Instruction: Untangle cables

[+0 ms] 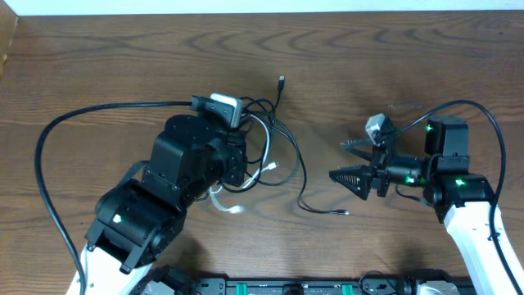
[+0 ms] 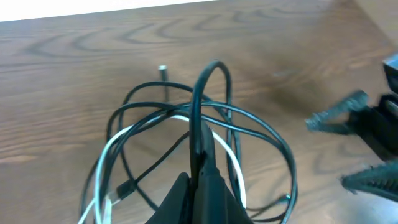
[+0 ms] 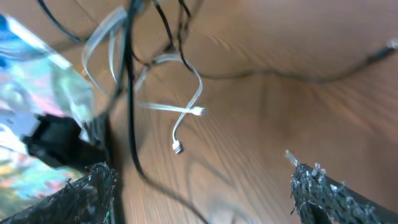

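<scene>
Our left hand (image 2: pixel 199 155) is clamped on a raised black loop (image 2: pixel 196 99) at the heart of the cables (image 1: pixel 274 156), which hang knotted in the air from it. Our right hand (image 1: pixel 337 161), jaws wide apart and holding nothing, points at the knot from its right, well apart from it. One black tail (image 1: pixel 323 211) trails sideways toward that hand, its plug the nearest free end. We count one white cord (image 1: pixel 228 205) and at least two black; the knot hides any more.
</scene>
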Tool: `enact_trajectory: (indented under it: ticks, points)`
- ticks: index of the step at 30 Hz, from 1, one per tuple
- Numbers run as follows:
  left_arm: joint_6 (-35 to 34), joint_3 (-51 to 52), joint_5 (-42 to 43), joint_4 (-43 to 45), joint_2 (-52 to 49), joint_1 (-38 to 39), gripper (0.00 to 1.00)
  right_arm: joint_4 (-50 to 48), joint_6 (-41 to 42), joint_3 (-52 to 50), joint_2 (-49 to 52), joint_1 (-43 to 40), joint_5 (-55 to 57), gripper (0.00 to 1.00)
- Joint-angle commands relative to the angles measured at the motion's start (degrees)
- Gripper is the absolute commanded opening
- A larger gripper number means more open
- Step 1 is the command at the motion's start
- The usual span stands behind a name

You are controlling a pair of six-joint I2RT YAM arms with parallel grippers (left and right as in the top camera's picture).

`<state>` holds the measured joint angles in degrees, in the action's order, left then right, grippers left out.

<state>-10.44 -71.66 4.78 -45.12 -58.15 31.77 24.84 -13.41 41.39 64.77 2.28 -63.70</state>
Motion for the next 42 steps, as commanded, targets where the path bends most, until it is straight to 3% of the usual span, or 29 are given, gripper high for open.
enact_trajectory:
  ticks: [1,10,16,18,19,21,24,29,34,42]
  points:
    - [0.79,-0.85,7.85,1.53,-0.74,0.09,0.08,-4.02,9.22,-0.31,0.11,0.48,-5.97,0.89]
    - [0.74,-0.85,17.22,3.43,-3.87,0.09,0.08,-13.14,13.81,-0.31,0.11,5.70,-9.05,0.92]
    - [0.74,-0.85,23.02,5.29,-4.70,0.09,0.08,-13.60,14.95,-0.31,0.13,10.49,-1.20,0.90]
    - [0.76,-0.85,23.15,5.42,-4.63,0.09,0.08,-13.68,16.63,-0.31,0.13,11.34,2.12,0.79]
    - [0.79,-0.85,23.06,5.40,-4.63,0.02,0.08,-13.51,16.81,-0.31,0.13,11.28,3.91,0.61]
    - [0.81,-0.85,22.08,5.33,-4.63,0.02,0.08,-12.98,16.85,-0.31,0.13,10.88,5.97,0.41]
    - [0.79,-0.85,16.92,4.37,-4.28,0.02,0.08,-10.78,19.21,-0.31,0.11,9.29,11.58,0.29]
    - [0.79,-0.85,5.51,1.55,-2.64,0.02,0.08,-3.19,19.15,-0.31,0.11,3.82,21.64,0.21]
    - [0.79,-0.85,0.44,1.25,-0.22,0.02,0.08,4.11,19.17,-0.31,0.11,-4.17,31.28,0.13]
    - [0.81,-0.85,-4.63,1.44,2.67,0.02,0.14,7.82,19.15,-0.31,0.11,-17.49,32.04,0.09]
